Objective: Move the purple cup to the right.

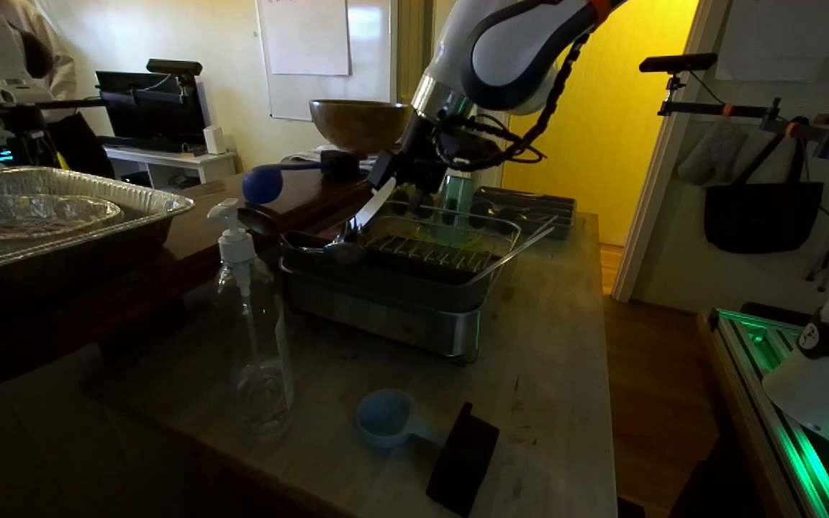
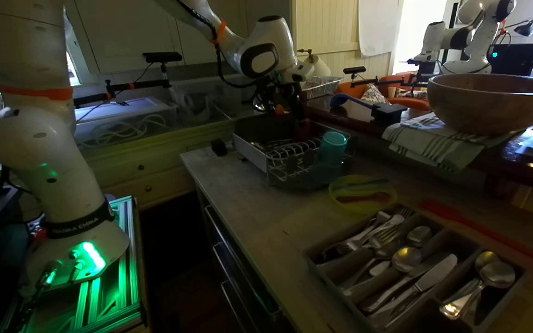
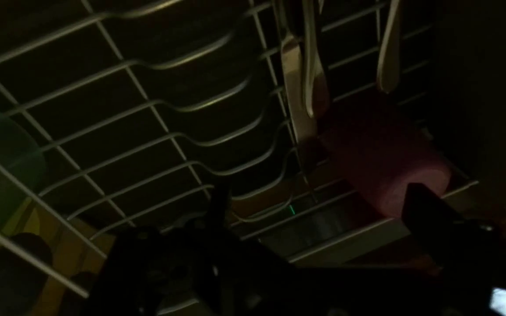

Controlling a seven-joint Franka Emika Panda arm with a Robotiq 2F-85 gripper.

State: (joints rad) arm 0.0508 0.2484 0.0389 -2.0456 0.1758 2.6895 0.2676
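Showing its base to the wrist camera, one purple cup (image 3: pixel 389 158) sits in one dish rack (image 1: pixel 378 316), on the right in the wrist view. By its far side lie at least three pieces of cutlery (image 3: pixel 291 66). The one gripper (image 3: pixel 316 193) has its jaws spread; the finger (image 3: pixel 428 213) on the right overlaps the cup's base in that view, and whether they touch I cannot tell. In an exterior view at least one green cup (image 2: pixel 333 148) stands at the rack's near right, with one yellow-green bowl (image 2: pixel 359 210), one cutlery tray (image 2: pixel 345 264) and one red utensil (image 2: pixel 474 227) nearer still. In an exterior view one pump bottle (image 1: pixel 252 360), left, and one light-blue cup (image 1: pixel 386 428), right, stand nearer than the rack. Both exterior views show one wooden bowl (image 2: pixel 488 111).
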